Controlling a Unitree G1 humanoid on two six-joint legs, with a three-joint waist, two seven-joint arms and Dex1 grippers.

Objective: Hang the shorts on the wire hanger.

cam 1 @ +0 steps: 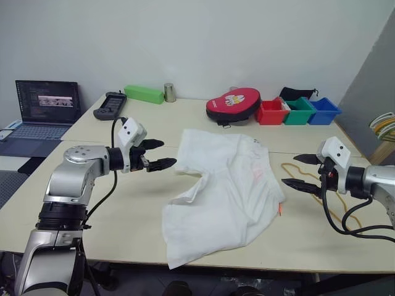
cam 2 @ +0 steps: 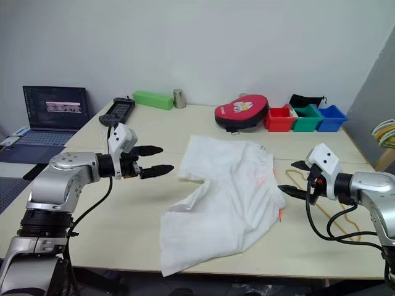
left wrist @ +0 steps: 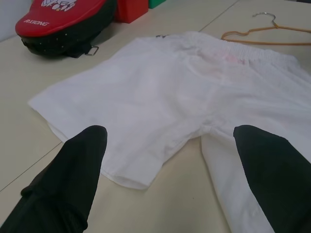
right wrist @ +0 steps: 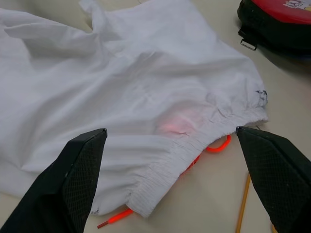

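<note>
The white shorts (cam 1: 228,185) lie crumpled on the table, waistband toward my right, with an orange-red cord (right wrist: 218,145) poking out from under the waistband. The thin yellow-tan wire hanger (left wrist: 272,42) lies flat on the table just beyond the waistband, partly under my right gripper. My left gripper (cam 1: 165,154) hovers open above the table to the left of the shorts, pointing at a leg hem. On the other side, my right gripper (cam 1: 290,170) is open too, close to the waistband and above the hanger. Neither holds anything.
A red paddle case (cam 1: 233,105) and red, green and blue bins (cam 1: 297,112) stand at the back. A green box (cam 1: 144,94), a metal can (cam 1: 169,92) and a controller (cam 1: 110,105) sit back left, with a laptop (cam 1: 46,108) on a side table. Other hangers (cam 1: 384,126) show far right.
</note>
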